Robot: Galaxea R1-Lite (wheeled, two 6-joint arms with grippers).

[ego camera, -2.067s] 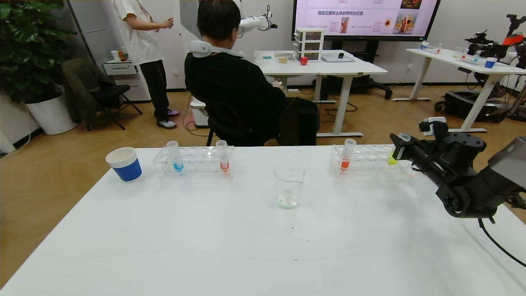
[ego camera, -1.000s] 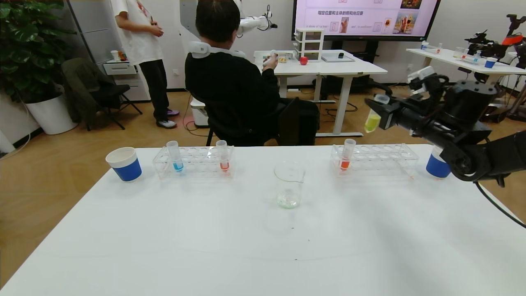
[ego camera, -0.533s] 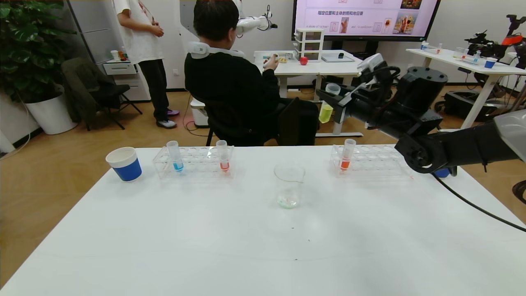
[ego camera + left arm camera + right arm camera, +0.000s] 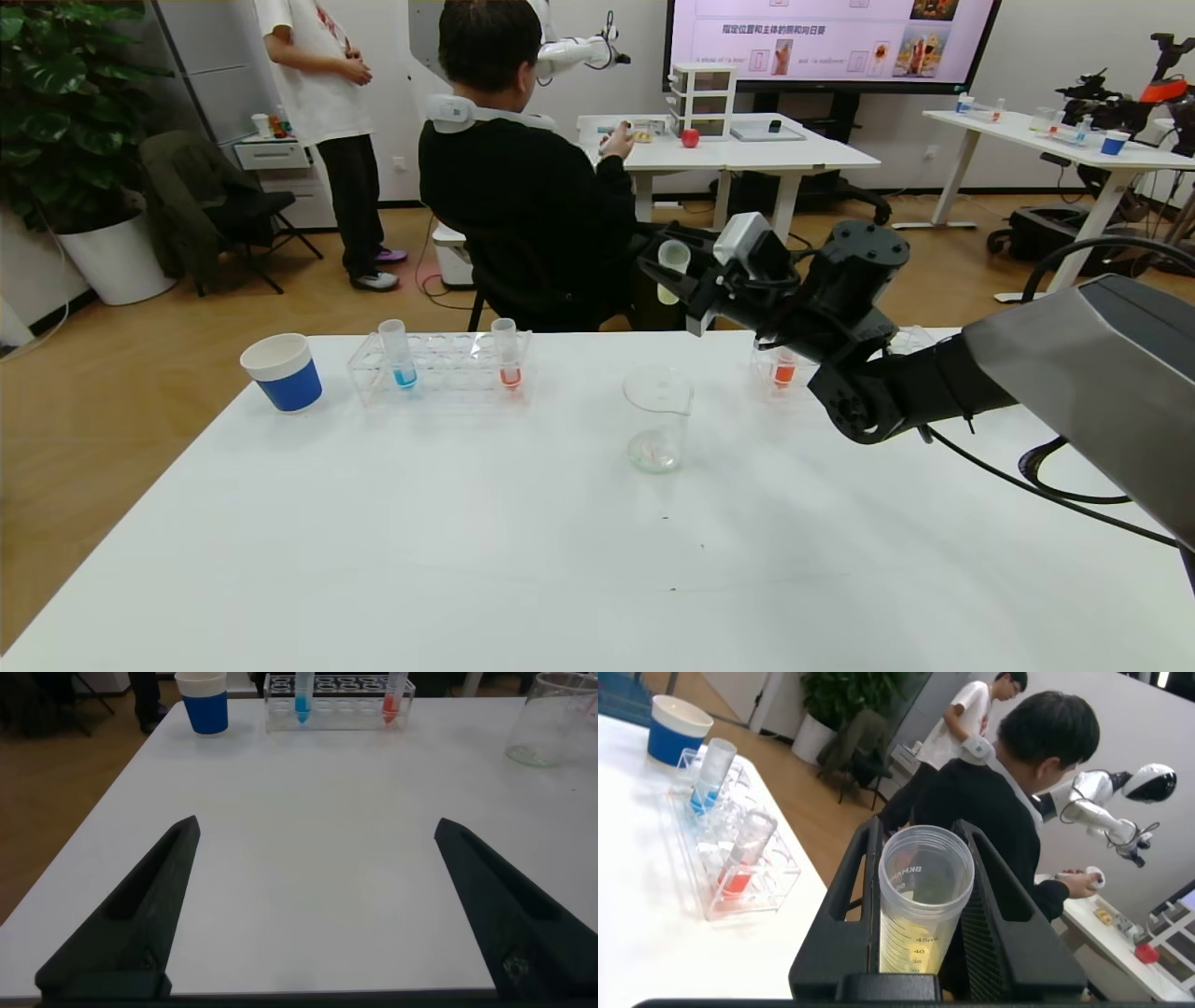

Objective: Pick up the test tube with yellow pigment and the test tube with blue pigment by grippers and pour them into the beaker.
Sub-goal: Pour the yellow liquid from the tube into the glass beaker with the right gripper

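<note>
My right gripper (image 4: 674, 273) is shut on the test tube with yellow pigment (image 4: 670, 271) and holds it upright in the air, above and a little behind the beaker (image 4: 657, 418). In the right wrist view the tube (image 4: 921, 905) sits between the two black fingers (image 4: 852, 887). The test tube with blue pigment (image 4: 400, 355) stands in the left clear rack (image 4: 443, 373); it also shows in the left wrist view (image 4: 302, 694). My left gripper (image 4: 316, 905) is open and empty, low over the table's near left part; it is out of the head view.
A red-orange tube (image 4: 507, 355) stands in the left rack, another (image 4: 784, 369) in the right rack (image 4: 840, 369) behind my right arm. A blue-and-white paper cup (image 4: 282, 371) stands at the far left. A seated person (image 4: 532, 187) is behind the table.
My right gripper lifted the yellow tube out of the right rack and carried it up and leftward, from the table's right side to above the beaker. The left arm has not moved.
</note>
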